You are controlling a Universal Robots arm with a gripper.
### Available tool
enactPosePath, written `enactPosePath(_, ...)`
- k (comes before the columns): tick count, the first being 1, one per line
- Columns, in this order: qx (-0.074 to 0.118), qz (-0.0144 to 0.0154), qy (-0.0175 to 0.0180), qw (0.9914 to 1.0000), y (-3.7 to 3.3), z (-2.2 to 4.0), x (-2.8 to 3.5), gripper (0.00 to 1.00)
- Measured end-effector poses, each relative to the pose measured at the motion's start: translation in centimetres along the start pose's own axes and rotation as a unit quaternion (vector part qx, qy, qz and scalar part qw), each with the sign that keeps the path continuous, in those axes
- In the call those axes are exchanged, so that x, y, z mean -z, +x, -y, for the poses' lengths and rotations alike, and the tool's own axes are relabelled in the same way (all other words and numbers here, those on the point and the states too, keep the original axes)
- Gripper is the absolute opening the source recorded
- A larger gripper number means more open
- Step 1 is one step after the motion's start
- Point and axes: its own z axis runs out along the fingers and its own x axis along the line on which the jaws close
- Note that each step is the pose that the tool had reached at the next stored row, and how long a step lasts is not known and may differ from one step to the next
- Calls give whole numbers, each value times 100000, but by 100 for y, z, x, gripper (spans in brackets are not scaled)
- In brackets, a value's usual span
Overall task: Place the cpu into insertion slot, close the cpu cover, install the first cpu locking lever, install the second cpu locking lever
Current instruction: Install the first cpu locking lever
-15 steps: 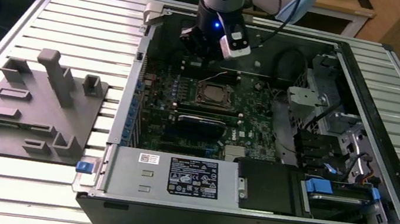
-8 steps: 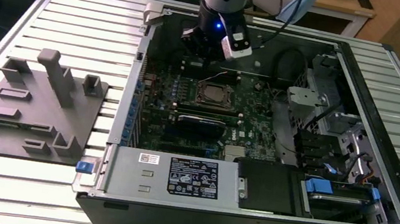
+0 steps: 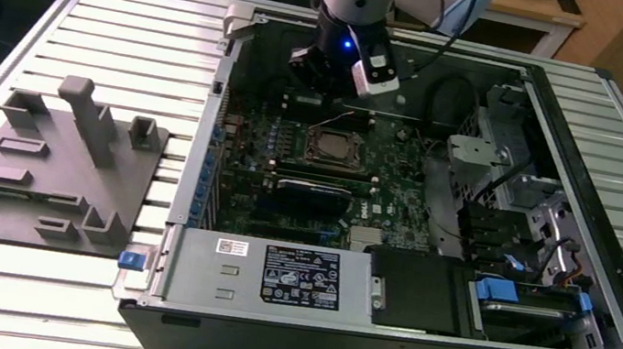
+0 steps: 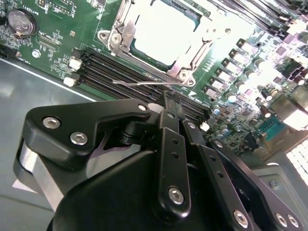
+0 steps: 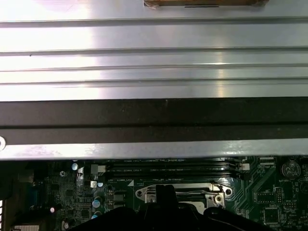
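The insertion slot (image 3: 334,148) sits mid-board inside the open computer case. In the second wrist view the cpu (image 4: 161,29) lies in it, its pale top showing through the cut-out of the cpu cover (image 4: 126,24), which lies flat over it. A thin wire locking lever (image 4: 137,83) stands off the socket's edge, and in the exterior view the lever (image 3: 333,122) is angled up. My gripper (image 4: 166,98) is shut with nothing between its fingers, its tip right by the lever's free end; I cannot tell if they touch. In the exterior view the gripper (image 3: 320,88) hangs just behind the socket.
Long black memory slots (image 4: 120,67) run between gripper and socket. A black card (image 3: 312,190) lies in front of the socket, with the power supply box (image 3: 271,275) at the case's front and drive cages (image 3: 504,213) at the exterior view's right. A grey fixture tray (image 3: 54,164) sits outside on the slatted table.
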Motion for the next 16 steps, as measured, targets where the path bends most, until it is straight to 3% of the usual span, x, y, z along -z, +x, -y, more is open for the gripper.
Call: enactPosePath(16, -285, 30, 17, 100000, -79, -19, -85, 10)
